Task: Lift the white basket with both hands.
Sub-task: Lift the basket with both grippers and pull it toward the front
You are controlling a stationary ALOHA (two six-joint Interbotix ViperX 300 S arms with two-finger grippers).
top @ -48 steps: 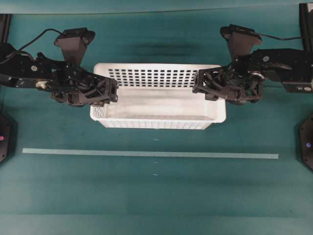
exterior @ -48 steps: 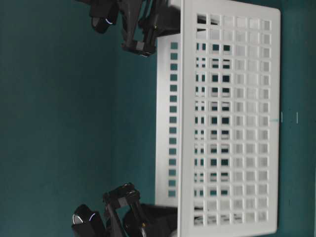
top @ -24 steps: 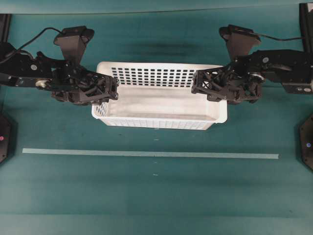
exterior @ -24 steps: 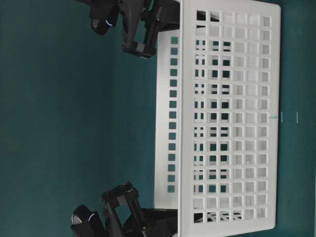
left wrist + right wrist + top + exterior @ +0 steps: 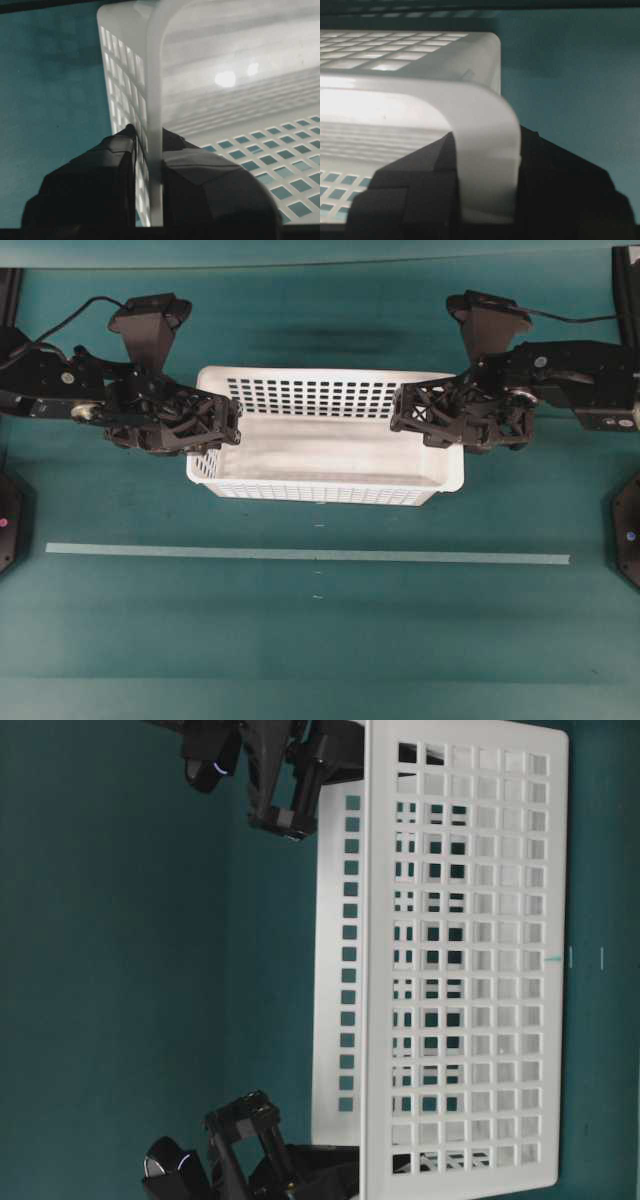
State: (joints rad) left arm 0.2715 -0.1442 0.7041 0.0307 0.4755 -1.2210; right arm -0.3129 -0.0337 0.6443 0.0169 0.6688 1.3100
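White basket (image 5: 330, 455) sits mid-table on the green cloth (image 5: 320, 640), long side left to right, on the far side of the pale tape line (image 5: 300, 554); whether it is off the surface yet, cannot tell. Left gripper (image 5: 228, 425) clenched on the left end wall, one finger inside, one outside; right gripper (image 5: 403, 410) likewise clamped over the rolled rim at the right end. Risks, as judged: thin slotted plastic could flex and slip from either pinch; arms rising out of step would tilt the basket and twist one grip loose; arms pulling apart or pushing in would bow the walls. Contents: nothing inside; bare floor showing, glare on it in the wrist views.
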